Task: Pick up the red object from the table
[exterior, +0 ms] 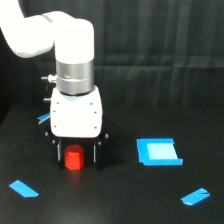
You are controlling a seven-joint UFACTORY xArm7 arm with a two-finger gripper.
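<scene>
1. Where the white arm (55,30) bends down from the upper corner on the exterior view's left, it ends in a silver wrist ring (74,77) and a white boxy housing (76,114) that hangs just above the black counter (115,200).
2. Below that housing the pincer (76,152) points straight down, its two dark fingers (58,151) standing apart, one on each side of the red object (74,158).
3. That red object, a small red-orange block, sits between the fingers with its base on or very near the counter; whether it is resting there or lifted slightly cannot be told.
4. Each finger is just beside the block, but whether either one touches it is not clear, so the pincer reads as spread around the block rather than plainly clamped on it.
5. A blue square patch (158,151) lies flat on the counter toward the exterior view's right, well apart from the pincer.
6. One blue tape strip (23,188) lies near the front of the counter on the exterior view's left, set at a slant.
7. Another blue tape strip (195,197) lies near the front on the exterior view's right, also slanted.
8. A small blue sliver (43,118) shows at the housing's edge on the exterior view's left; what it belongs to cannot be told.
9. Behind everything hangs a black curtain (160,50) with soft vertical folds.
</scene>
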